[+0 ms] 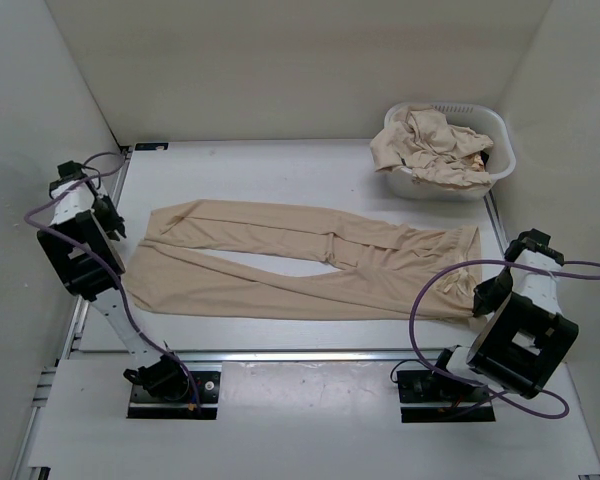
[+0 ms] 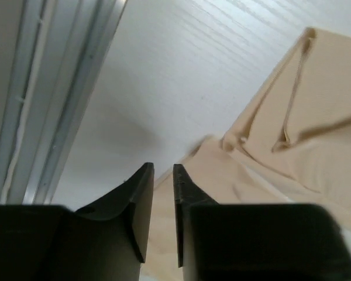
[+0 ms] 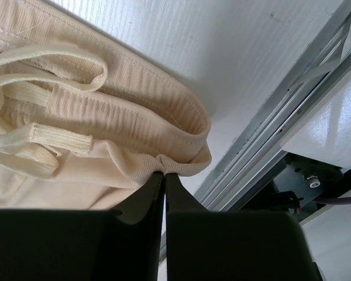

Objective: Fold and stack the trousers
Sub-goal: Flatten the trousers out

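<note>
Top external view showed one pair of trousers [image 1: 300,262] spread flat along the middle of the table [image 1: 280,165], with the waist toward the right edge and the leg ends toward the left edge. That lay looked meant to give each arm one end for a fold. The spare trousers [image 1: 430,148], of the same cloth, lay heaped in the white basket [image 1: 502,140] at the far right corner, apparently waiting their turn. The right gripper [image 3: 165,174] was closed tight on the near end of the waistband, a small pucker of ribbed hem caught between its tips and the drawstring [image 3: 64,137] loose beside it. That grip probably anchored the waist for lifting. The left gripper [image 2: 162,170] hung near the left edge, just beside the leg ends. Its jaws were parted by only a narrow slit with no cloth in it, and they touched nothing that could be seen.
</note>
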